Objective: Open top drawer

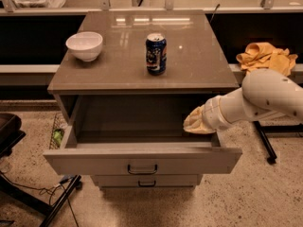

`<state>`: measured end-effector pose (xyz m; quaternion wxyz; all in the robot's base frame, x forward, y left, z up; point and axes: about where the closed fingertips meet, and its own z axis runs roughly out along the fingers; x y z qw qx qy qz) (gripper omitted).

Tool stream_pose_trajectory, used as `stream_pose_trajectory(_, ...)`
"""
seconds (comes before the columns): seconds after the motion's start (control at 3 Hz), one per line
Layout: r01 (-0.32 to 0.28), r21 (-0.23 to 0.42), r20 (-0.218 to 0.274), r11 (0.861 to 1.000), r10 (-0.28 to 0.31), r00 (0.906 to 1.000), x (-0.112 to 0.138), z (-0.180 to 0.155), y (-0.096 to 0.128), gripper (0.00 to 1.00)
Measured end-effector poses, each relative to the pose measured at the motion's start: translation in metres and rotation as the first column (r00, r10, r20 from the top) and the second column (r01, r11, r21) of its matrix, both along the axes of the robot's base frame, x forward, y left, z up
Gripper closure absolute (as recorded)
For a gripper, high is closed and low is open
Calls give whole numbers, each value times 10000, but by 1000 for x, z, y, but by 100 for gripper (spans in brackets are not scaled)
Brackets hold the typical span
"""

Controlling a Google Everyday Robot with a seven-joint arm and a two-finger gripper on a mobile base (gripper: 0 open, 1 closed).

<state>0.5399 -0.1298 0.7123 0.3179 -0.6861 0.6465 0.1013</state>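
The top drawer [99, 161] of the grey cabinet stands pulled out toward me, and its inside looks empty. Its small dark bar handle [142, 169] sits at the centre of the flat front. My white arm reaches in from the right. The gripper [195, 123], at the arm's yellowish tip, hangs over the right rear part of the open drawer, just under the cabinet top and well away from the handle.
A white bowl [84, 45] and a blue soda can [155, 53] stand on the cabinet top [199, 65]. A lower drawer [147, 180] shows beneath the top one. A yellow cloth [265, 56] lies at the right. A dark chair base [19, 174] stands at the left.
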Motion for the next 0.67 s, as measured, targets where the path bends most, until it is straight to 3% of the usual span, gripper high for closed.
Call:
stream_pose_trajectory(0.33, -259, -295, -208, 9992, 253, 9995, 24, -21, 24, 100)
stream_pose_trajectory(0.67, -211, -366, -825, 9991, 181, 9964, 21, -58, 33, 100)
